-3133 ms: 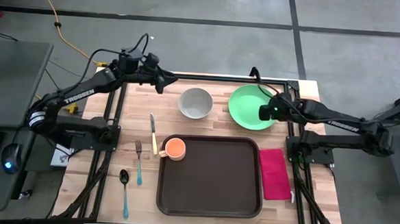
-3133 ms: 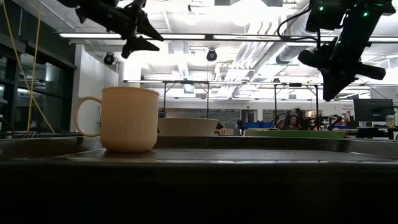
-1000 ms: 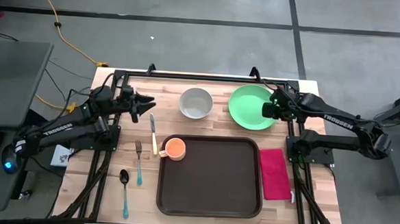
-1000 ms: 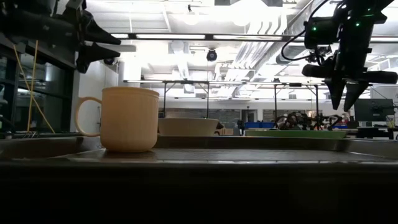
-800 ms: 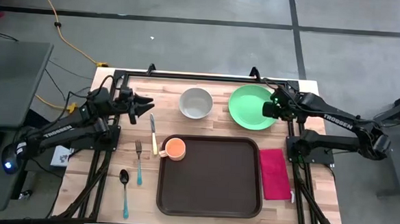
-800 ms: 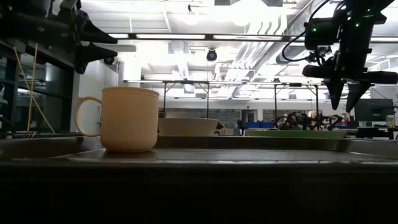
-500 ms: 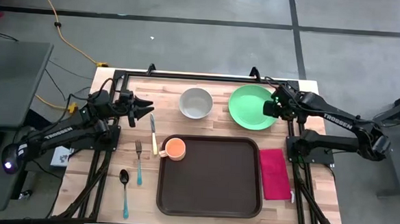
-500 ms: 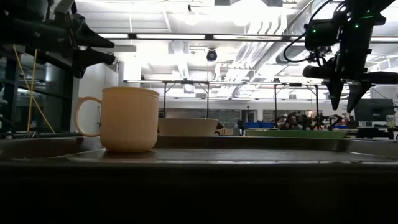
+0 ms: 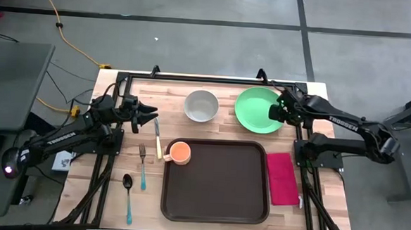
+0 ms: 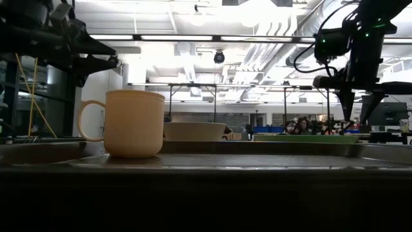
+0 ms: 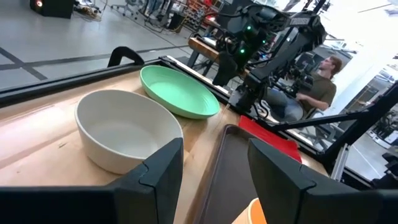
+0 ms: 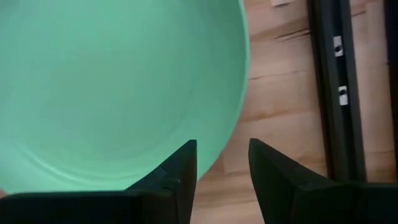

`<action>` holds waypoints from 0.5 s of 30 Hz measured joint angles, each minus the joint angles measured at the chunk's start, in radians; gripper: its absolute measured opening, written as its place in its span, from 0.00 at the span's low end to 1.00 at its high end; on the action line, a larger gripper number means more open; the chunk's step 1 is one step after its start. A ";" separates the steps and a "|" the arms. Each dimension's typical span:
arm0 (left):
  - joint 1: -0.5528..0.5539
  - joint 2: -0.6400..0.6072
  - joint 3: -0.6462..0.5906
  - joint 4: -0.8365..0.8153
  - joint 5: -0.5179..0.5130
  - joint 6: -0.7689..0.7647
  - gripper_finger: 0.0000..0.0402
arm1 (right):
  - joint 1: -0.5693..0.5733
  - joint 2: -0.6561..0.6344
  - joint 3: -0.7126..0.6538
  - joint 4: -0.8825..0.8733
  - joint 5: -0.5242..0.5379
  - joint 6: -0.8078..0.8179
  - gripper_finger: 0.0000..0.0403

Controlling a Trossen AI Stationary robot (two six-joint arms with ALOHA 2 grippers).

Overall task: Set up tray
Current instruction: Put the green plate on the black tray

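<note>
The dark brown tray [image 9: 219, 193] lies at the table's middle, toward the near edge. An orange mug [image 9: 179, 152] stands upright on its base in the tray's far left corner. A green plate [image 9: 255, 109] and a white bowl [image 9: 201, 105] rest on the wood behind the tray. My right gripper [image 9: 275, 113] hangs open, fingers pointing down, just above the plate's right rim [image 12: 239, 93]; one finger is over the plate and one over the wood, touching nothing. My left gripper [image 9: 150, 116] is open in the air left of the bowl, above the knife's far end.
A knife [image 9: 158, 137], a fork [image 9: 142, 166] and a spoon [image 9: 128, 192] lie on the wood left of the tray. A magenta napkin [image 9: 281, 177] lies right of it. A black frame [image 9: 207, 79] borders the table. A person [image 11: 323, 81] sits beyond the table.
My right gripper has come down toward the plate's right rim and its fingers have spread a little wider. My left gripper has moved toward the near edge and lower, toward the knife, staying open. Nothing on the table has moved.
</note>
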 joint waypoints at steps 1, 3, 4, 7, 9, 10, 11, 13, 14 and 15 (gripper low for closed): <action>0.000 -0.004 0.000 -0.003 0.000 0.000 0.53 | 0.000 0.008 0.000 0.003 0.003 -0.001 0.31; 0.000 -0.008 0.000 -0.011 0.000 0.002 0.53 | 0.000 0.026 0.000 0.009 0.005 -0.008 0.31; 0.000 -0.009 0.000 -0.018 0.000 0.003 0.53 | 0.000 0.036 0.000 0.011 0.005 -0.009 0.31; 0.000 -0.009 0.000 -0.041 0.002 0.003 0.53 | 0.000 0.068 0.000 0.015 0.009 -0.011 0.31; 0.000 -0.009 0.000 -0.054 0.003 0.003 0.53 | 0.000 0.086 0.000 0.021 0.019 -0.017 0.31; 0.000 -0.009 0.000 -0.060 0.003 0.003 0.53 | 0.000 0.093 0.000 0.026 0.026 -0.019 0.31; 0.000 -0.009 0.000 -0.062 0.003 0.005 0.53 | 0.000 0.100 0.000 0.031 0.033 -0.019 0.31; 0.000 -0.009 0.000 -0.062 0.003 0.012 0.53 | 0.000 0.110 0.000 0.039 0.047 -0.019 0.31; 0.000 -0.009 0.000 -0.062 0.003 0.017 0.53 | -0.001 0.114 0.000 0.043 0.049 -0.019 0.31; 0.000 -0.009 0.000 -0.062 0.003 0.021 0.53 | -0.003 0.116 0.000 0.049 0.047 -0.019 0.31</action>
